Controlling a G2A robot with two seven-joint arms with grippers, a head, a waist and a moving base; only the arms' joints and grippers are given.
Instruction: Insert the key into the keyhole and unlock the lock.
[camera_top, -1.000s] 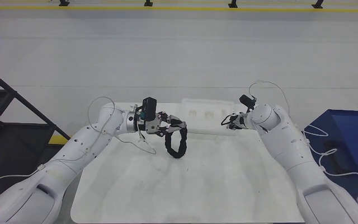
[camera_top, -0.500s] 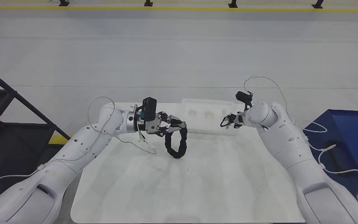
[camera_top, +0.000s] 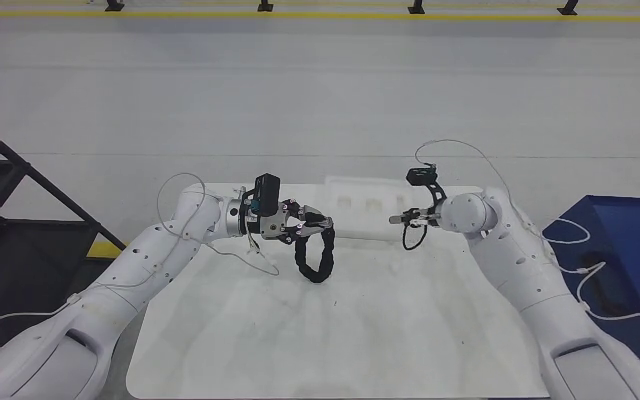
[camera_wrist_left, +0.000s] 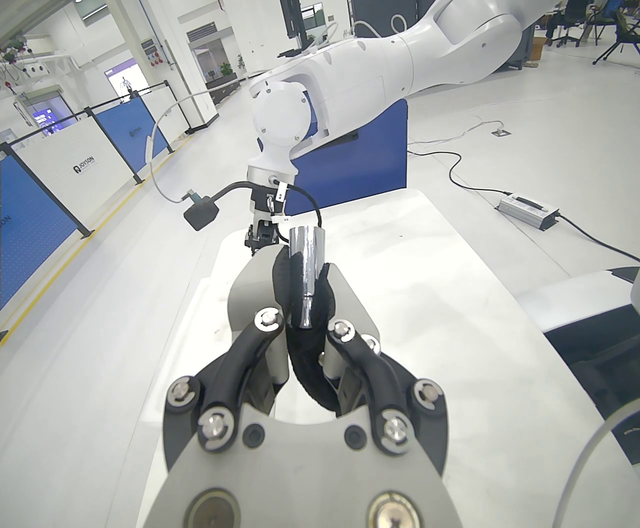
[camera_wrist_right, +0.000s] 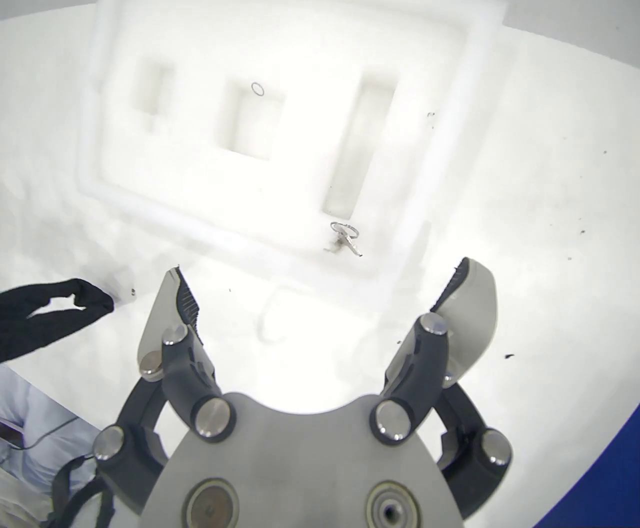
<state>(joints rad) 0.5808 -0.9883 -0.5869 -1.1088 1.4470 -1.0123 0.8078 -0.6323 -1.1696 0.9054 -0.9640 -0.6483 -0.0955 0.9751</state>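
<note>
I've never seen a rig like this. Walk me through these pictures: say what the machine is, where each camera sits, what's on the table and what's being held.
This is a two-armed robot working at a white table. The top view looks down from a camera above its arms. The other two pictures come from a camera on each wrist, looking out past that arm's own fingers. The left gripper is shut on the lock, a chrome cylinder with a black cable loop hanging below it. The right gripper is open and holds nothing. It hangs above a white foam tray that has three recesses. The small key, on its ring, lies in that tray beside the end of the longest recess.
</note>
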